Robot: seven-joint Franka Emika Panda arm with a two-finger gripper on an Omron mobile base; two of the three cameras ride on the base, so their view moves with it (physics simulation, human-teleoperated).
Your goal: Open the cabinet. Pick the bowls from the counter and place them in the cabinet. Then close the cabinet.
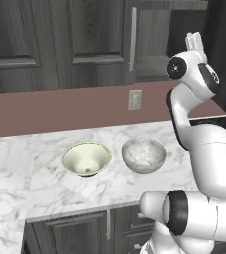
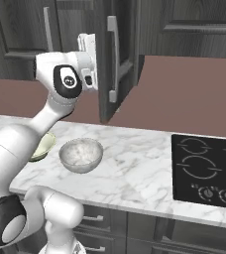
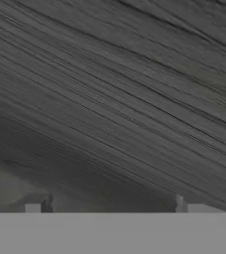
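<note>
The cabinet's right door (image 2: 122, 54) stands swung out from the wall, its silver bar handle (image 2: 113, 59) facing right. The left door (image 1: 92, 34) is shut, with its handle (image 1: 133, 37) at its right edge. My gripper (image 2: 87, 43) is raised beside the open door's free edge, open and holding nothing. In the hand view its fingertips (image 3: 46, 203) stand wide apart before close wood grain. On the counter (image 1: 45, 183) sit the bowls: a pale cream one (image 1: 86, 158) and, to its right, a marbled grey-white one (image 1: 143, 155). The marbled bowl (image 2: 81, 155) lies right of my arm; the cream one (image 2: 44, 145) is partly hidden behind it.
A black cooktop (image 2: 206, 171) is set into the counter at the right. A wall outlet (image 1: 134, 99) sits on the brown backsplash above the bowls. Low dark cabinets (image 1: 80, 233) with short handles run under the counter's front edge.
</note>
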